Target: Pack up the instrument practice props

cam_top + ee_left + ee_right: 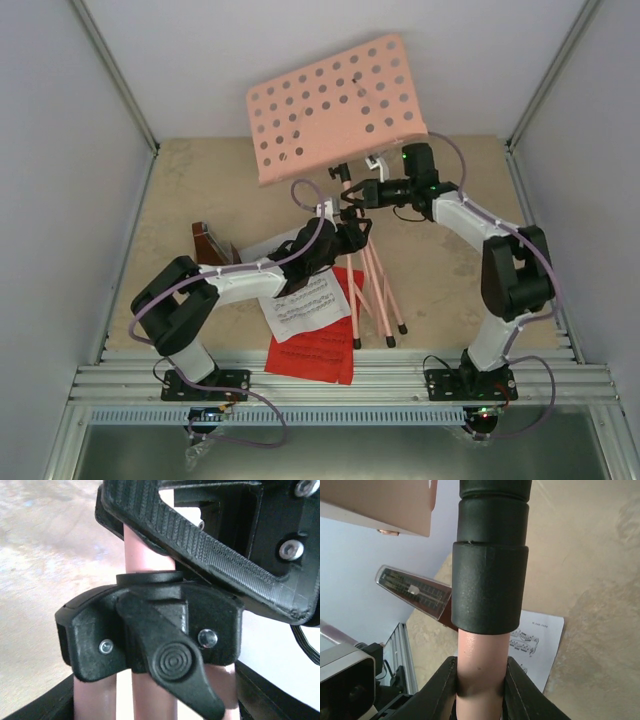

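Note:
The pink music stand is held tilted over the table, its hole-dotted desk (335, 105) up high and its tripod legs (378, 295) folded together. My right gripper (352, 192) is shut on the pink pole (482, 655) just beside a black sleeve (490, 585). My left gripper (350, 238) is shut on the legs, just below the black lever joint (150, 630). The brown metronome (208, 243) stands at the left. The white sheet (305, 305) lies on the red sheet (318, 352).
Grey walls close in the table on the left, back and right. An aluminium rail (340, 385) carrying both arm bases runs along the near edge. The sheets lie right beside the tripod feet (390, 340).

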### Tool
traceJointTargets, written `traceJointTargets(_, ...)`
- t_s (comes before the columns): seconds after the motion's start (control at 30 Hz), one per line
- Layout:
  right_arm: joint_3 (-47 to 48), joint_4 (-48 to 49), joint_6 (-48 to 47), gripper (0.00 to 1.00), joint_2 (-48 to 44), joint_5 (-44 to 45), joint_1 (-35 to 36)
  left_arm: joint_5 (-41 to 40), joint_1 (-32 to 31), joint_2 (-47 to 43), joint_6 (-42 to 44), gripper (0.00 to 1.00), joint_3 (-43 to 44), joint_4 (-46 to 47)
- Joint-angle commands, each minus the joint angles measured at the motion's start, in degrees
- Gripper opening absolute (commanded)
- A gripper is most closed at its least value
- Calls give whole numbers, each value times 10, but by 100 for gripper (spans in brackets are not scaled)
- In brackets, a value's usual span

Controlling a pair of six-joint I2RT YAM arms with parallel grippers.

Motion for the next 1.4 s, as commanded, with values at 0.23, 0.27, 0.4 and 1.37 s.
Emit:
traceJointTargets(0.23,20,117,-88,16,96,109,22,-72,-27,-13,-88,12,-18,131)
traceJointTargets(0.27,20,116,-89,17,102,109,23,-75,-27,-10,-93,12,-20,134)
traceJointTargets(0.4,15,116,-89,30,126,124,28,-84,-27,8,-96,12,-13,134)
traceJointTargets(1.37,-276,132,-44,79,-159,324,6,-174,-10,6,-175,6,-71,148)
